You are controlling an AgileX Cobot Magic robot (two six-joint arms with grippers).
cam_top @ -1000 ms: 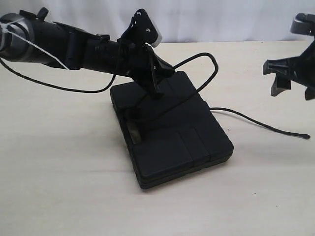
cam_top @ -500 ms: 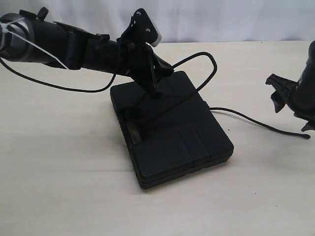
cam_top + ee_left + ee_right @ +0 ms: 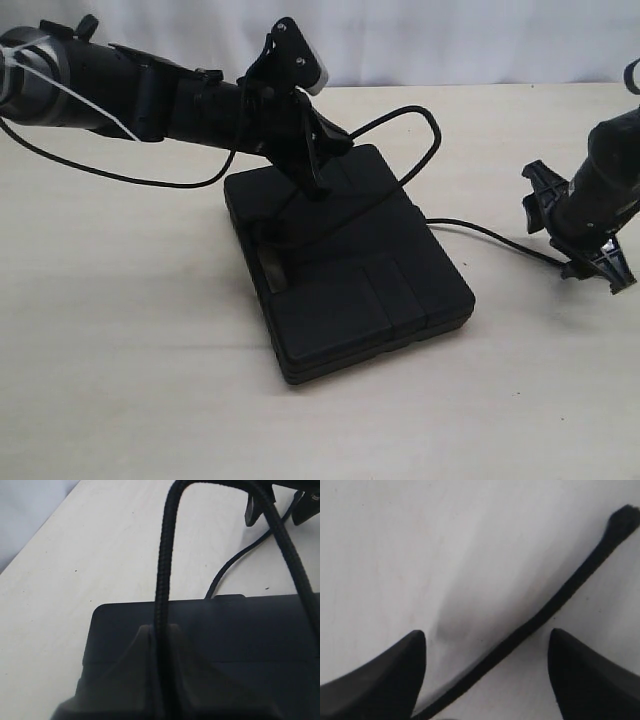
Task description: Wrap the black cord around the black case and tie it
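Left gripper (image 3: 318, 180) pinches the cord (image 3: 438, 140) over the case (image 3: 340, 300). Right gripper (image 3: 486, 635) is spread wide above the loose end. No wrap yet.

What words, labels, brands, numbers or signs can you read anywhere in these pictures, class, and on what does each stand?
None: no word, label, brand, number or sign can be read in any view. The black case shows only plain moulded ribs. The black cord and the table carry no print.
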